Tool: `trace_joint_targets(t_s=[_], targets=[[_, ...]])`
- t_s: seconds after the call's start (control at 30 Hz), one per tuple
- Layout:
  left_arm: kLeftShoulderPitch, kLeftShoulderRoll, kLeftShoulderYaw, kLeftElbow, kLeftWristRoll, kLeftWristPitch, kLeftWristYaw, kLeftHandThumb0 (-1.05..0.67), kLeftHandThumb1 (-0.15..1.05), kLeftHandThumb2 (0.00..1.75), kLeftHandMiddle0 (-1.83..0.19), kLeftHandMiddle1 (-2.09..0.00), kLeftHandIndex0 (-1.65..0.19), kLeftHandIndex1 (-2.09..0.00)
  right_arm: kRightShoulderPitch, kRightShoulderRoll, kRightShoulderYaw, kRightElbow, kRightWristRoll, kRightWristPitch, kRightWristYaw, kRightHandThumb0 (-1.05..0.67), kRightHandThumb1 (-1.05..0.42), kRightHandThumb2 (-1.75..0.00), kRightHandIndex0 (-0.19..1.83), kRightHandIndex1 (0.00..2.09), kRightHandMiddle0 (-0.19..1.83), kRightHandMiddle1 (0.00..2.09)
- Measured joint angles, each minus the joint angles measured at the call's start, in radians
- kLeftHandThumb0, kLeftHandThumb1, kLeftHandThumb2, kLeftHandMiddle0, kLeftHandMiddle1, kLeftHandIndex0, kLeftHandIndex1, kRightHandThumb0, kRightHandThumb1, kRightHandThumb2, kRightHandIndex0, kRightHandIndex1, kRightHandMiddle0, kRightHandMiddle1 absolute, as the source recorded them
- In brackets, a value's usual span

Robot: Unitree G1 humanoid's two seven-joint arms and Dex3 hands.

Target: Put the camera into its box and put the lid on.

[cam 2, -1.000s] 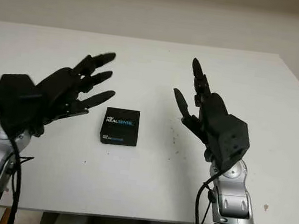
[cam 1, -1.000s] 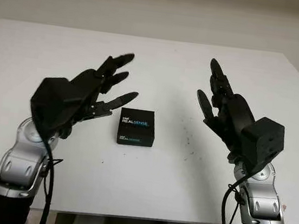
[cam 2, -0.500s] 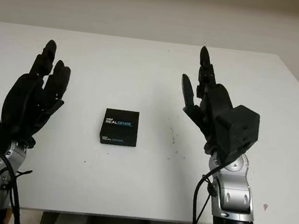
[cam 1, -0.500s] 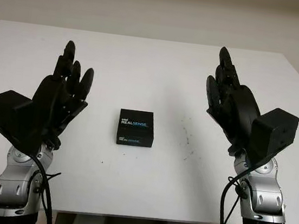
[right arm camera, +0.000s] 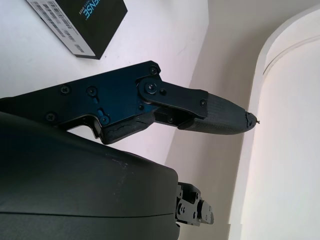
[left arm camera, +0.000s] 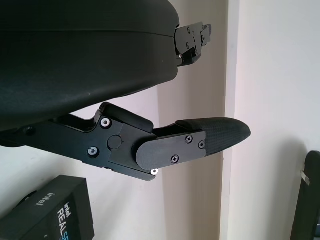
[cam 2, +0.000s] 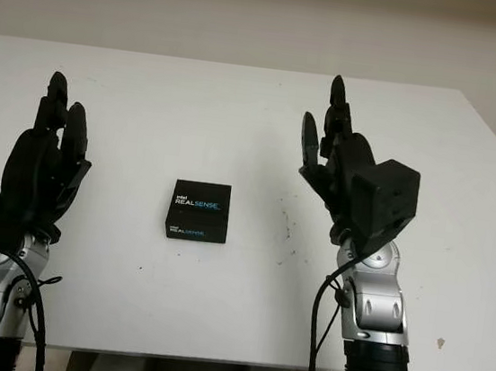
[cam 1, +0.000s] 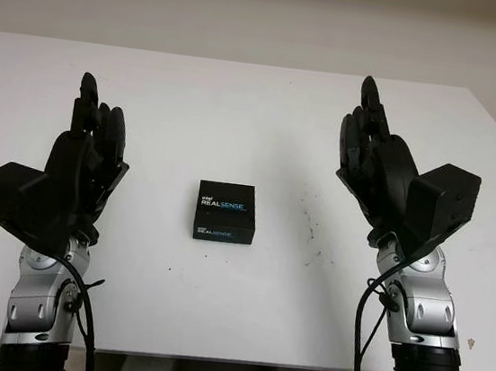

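Two black hands are raised above the white table (cam 1: 239, 329), one on each side of the closed black RealSense box (cam 1: 226, 211), and neither touches it. The left hand (cam 1: 83, 161) is open and holds nothing, over the table's left part. The right hand (cam 1: 377, 170) is open too, empty, over the right part. The box lies flat, lid on, at the table's middle, well apart from both hands.

Black box (cam 1: 226, 211) (white and blue lettering), white table (cam 1: 266, 115)
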Motion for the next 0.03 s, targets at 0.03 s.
trace_joint_targets(t_s=[0.03], targets=[[-0.003,0.004,-0.004,0.000,-0.001,0.003,-0.003,-0.79,1.05,0.59,0.19,0.00,0.19,0.00,0.000,0.002,0.001,0.000,0.000,0.000,0.000,-0.78,-1.05,-0.67,-0.19,0.00,-0.19,0.00]])
